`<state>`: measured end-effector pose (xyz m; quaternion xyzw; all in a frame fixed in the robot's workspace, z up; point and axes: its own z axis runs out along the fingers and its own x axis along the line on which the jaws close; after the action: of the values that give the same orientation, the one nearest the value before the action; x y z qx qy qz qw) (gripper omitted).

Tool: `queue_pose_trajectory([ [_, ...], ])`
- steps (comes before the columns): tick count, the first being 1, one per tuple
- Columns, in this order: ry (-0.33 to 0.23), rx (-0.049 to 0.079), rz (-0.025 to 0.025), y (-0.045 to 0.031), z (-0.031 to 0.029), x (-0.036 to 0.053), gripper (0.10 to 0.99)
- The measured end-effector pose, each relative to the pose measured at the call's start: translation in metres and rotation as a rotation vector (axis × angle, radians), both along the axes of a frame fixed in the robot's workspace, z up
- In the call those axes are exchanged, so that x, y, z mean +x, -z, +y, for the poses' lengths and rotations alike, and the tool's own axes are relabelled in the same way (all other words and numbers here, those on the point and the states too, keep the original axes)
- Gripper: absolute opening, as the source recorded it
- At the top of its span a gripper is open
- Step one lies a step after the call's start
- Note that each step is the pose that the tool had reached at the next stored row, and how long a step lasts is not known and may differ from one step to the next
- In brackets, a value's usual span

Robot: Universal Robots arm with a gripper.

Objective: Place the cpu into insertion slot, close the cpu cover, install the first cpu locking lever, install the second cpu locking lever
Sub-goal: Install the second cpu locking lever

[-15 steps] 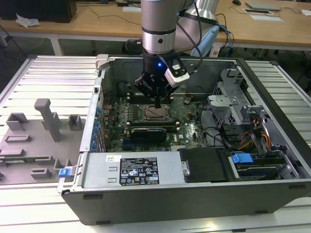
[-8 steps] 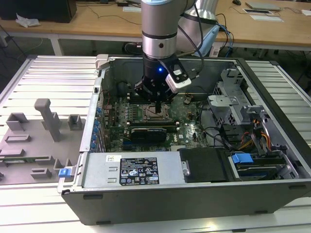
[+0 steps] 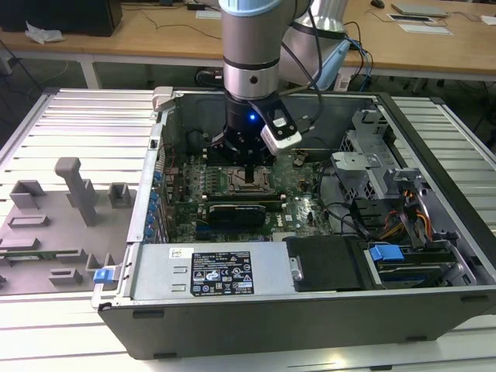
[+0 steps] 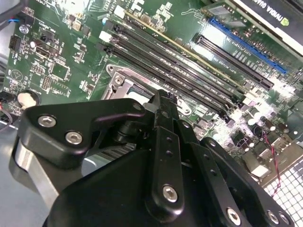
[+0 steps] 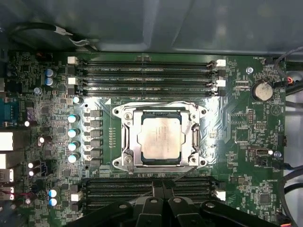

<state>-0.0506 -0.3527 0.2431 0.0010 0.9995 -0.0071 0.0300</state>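
Claw: nearest the lens in both wrist views, black linkages at the bottom edge of the first wrist view; the fingers look drawn together with nothing between them.
Claw position: in the exterior view it hangs just above the socket area, centre of the frame, inside the open computer case on the bench.
Cpu: seated flat in the insertion slot, centre of the first wrist view, pale metal top facing up toward the camera.
Cpu axis: nearly square, so no clear long axis; its edges run parallel to the memory slots above and below it in the frame.
Cpu cover: the silver frame appears to lie down around the chip, window over the metal top.
Locking levers: thin wire arms seem to run along the socket's sides; whether they are hooked cannot be told.
Step in hand, judged: working the cover and levers.
Doing it well: press a lever near its free end, sweep it sideways under its hook, keep force off the chip top and nearby capacitors.
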Motion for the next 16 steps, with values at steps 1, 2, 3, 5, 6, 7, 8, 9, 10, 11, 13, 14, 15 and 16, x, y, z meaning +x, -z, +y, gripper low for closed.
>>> queue_pose_trajectory([
  [1, 0.000, 0.002, 0.0001, 0.0005, -0.0004, -0.0001, 0.106],
  [2, 0.000, 0.005, -0.0001, 0.0011, -0.0006, -0.0002, 0.106],
  [3, 0.001, 0.005, 0.0000, 0.0011, -0.0006, -0.0002, 0.106],
  [5, 0.001, 0.005, 0.0001, 0.0010, -0.0006, -0.0002, 0.106],
  [6, 0.000, 0.005, 0.0001, 0.0010, -0.0006, -0.0002, 0.106],
  [7, 0.000, 0.005, 0.0000, 0.0015, -0.0007, -0.0004, 0.106],
  [8, 0.000, 0.006, 0.0000, 0.0036, -0.0007, -0.0008, 0.106],
  [9, 0.000, 0.006, 0.0000, 0.0047, -0.0008, -0.0009, 0.106],
  [10, 0.000, 0.007, 0.0001, 0.0054, -0.0009, -0.0010, 0.106],
  [11, 0.000, 0.011, 0.0002, 0.0069, -0.0017, -0.0014, 0.106],
  [13, 0.000, 0.024, 0.0001, 0.0093, -0.0034, -0.0015, 0.106],
  [14, 0.000, 0.029, 0.0000, 0.0098, -0.0047, -0.0018, 0.106],
  [15, 0.001, 0.036, 0.0000, 0.0101, -0.0066, -0.0029, 0.106],
  [16, 0.001, 0.042, 0.0001, 0.0103, -0.0073, -0.0035, 0.106],
])
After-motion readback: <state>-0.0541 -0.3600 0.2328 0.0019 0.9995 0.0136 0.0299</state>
